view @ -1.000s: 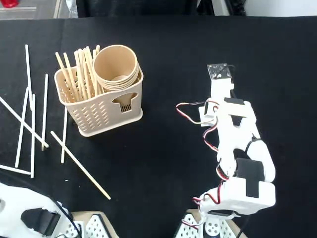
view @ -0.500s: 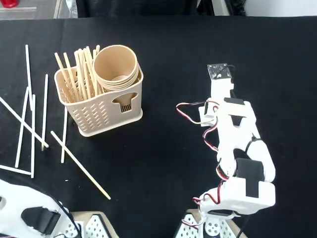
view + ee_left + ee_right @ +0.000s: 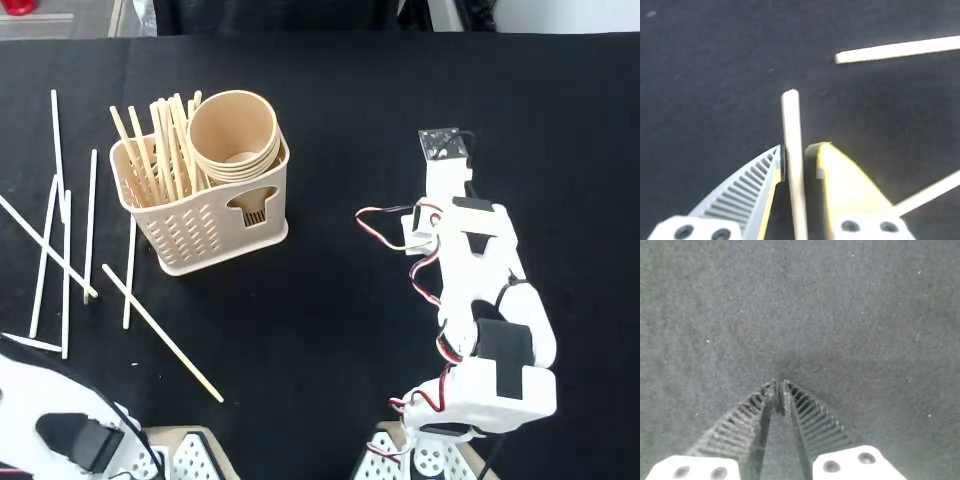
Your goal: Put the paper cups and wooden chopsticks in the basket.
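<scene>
A black cloth covers the table (image 3: 400, 90) from edge to edge; its surface looks matte and slightly fuzzy. The basket (image 3: 215, 222) stands in the far left part of the table, well away from every edge. It is well apart from the right arm (image 3: 480, 290), with only black cloth between them.

The basket is of beige plastic, rectangular with rounded corners, and has rows of narrow slots in its wall. A stack of paper cups (image 3: 233, 135), tan and round, sits upright in its right part. A bundle of wooden chopsticks (image 3: 160, 150) stands in its left part, leaning a little.

More chopsticks lie flat on the cloth near the left edge, thin, pale and straight. Several (image 3: 65, 270) lie almost parallel to that edge. One long chopstick (image 3: 162, 334) lies on a diagonal toward the near edge.

The left arm (image 3: 60, 430) is at the near left corner. In the left wrist view, the left gripper (image 3: 796, 150) is partly open around a single chopstick (image 3: 791, 120), which passes between a ribbed grey finger and a yellow one. Two other sticks (image 3: 895, 50) lie on the cloth near it.

The right gripper (image 3: 779, 390) is closed with nothing in it, its ribbed fingers meeting at the tips over the cloth.
</scene>
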`<state>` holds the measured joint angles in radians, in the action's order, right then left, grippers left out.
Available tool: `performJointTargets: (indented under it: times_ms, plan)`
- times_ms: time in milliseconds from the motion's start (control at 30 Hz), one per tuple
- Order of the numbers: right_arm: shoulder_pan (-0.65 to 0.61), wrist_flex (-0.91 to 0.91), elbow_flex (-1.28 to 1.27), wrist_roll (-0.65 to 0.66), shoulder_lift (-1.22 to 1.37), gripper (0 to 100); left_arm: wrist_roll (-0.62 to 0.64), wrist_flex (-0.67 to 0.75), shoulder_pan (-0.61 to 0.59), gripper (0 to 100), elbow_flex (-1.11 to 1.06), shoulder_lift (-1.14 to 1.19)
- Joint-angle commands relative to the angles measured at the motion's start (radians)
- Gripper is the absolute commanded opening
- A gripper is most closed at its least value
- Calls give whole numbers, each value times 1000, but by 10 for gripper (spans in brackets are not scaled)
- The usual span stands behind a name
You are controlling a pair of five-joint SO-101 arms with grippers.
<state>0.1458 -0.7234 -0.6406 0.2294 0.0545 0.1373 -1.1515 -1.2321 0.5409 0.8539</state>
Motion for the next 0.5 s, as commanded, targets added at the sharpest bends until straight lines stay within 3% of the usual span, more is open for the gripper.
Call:
performJointTargets:
  times_ms: [0, 467]
  plan:
    - [8, 6, 5, 9, -13, 12, -2, -87, -25, 41, 130, 25]
    - [8, 6, 5, 9, -13, 12, 3, -615, 81, 29, 802, -107]
